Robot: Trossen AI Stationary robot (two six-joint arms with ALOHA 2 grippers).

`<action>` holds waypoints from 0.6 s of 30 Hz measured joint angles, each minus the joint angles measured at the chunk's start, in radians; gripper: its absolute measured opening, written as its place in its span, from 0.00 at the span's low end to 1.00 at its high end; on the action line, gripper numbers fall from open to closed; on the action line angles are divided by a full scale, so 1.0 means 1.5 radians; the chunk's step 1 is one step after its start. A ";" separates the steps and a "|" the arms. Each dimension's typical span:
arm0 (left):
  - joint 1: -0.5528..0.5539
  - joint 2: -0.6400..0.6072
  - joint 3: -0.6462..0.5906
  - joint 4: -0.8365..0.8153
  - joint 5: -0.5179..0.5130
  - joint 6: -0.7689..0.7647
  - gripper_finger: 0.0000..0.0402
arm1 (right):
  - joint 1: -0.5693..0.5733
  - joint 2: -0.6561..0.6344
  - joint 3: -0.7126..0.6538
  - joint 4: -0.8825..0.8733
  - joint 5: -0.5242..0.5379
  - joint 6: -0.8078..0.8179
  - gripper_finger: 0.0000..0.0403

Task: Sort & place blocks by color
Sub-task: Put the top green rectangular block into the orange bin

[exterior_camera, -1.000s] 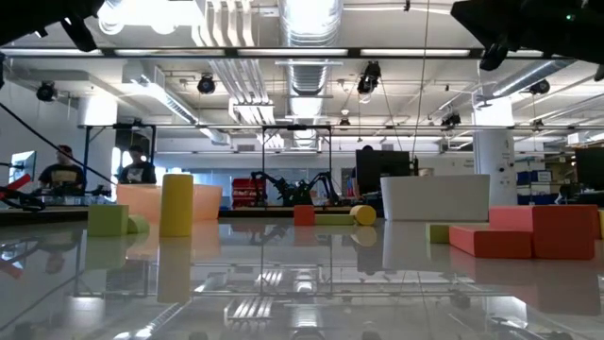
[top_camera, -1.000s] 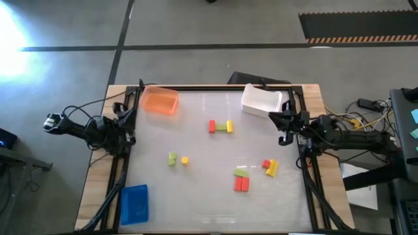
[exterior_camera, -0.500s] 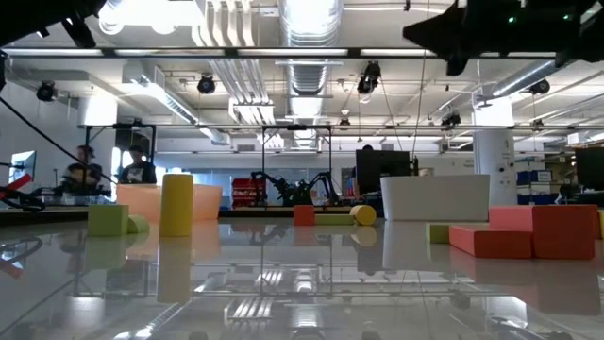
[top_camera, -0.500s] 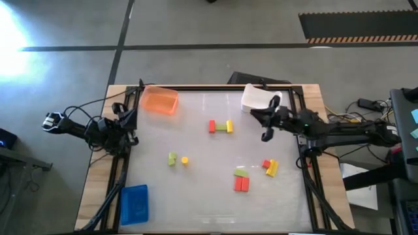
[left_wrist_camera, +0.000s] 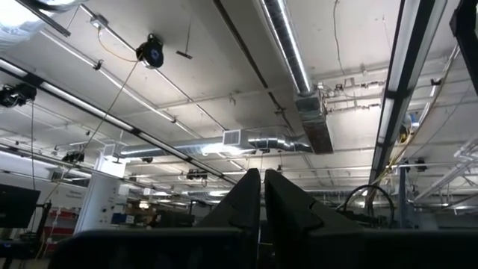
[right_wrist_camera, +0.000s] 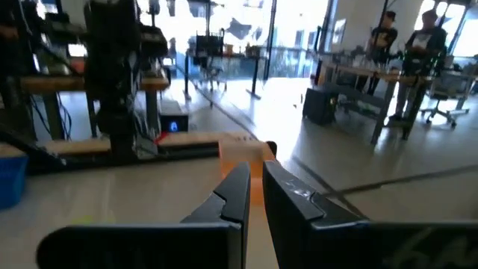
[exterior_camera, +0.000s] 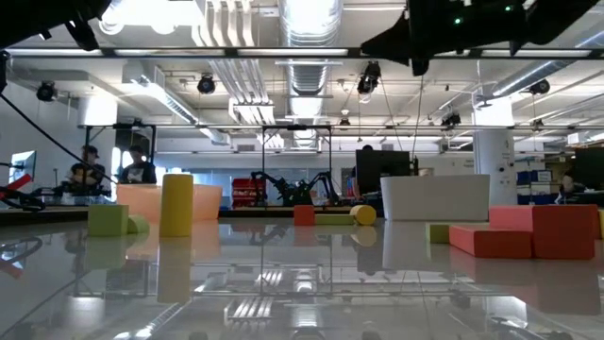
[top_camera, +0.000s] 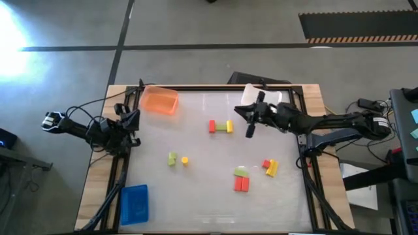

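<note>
The right pincer [top_camera: 250,124] has reached out from beside the white tray [top_camera: 262,100], now hanging just beyond the tray's inner side.

- The high camera hangs far above me, looking straight down on the whole table [top_camera: 209,202].
- The low camera sits at tabletop height, looking level across the blocks [exterior_camera: 176,204] into the room.
- My left wrist camera tilts up at the ceiling.
- My right wrist camera faces across the table, sharing the orange tray [right_wrist_camera: 243,161] with both.
</note>
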 joint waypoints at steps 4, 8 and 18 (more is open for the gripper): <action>0.000 -0.002 0.000 0.001 0.000 0.004 0.02 | -0.021 0.039 0.063 -0.086 0.000 0.005 0.07; 0.000 -0.007 0.000 0.001 0.000 0.006 0.02 | -0.039 0.085 0.128 -0.201 0.000 0.005 0.07; 0.000 -0.008 0.000 0.001 0.000 0.006 0.02 | -0.044 0.207 0.266 -0.488 -0.009 -0.089 0.08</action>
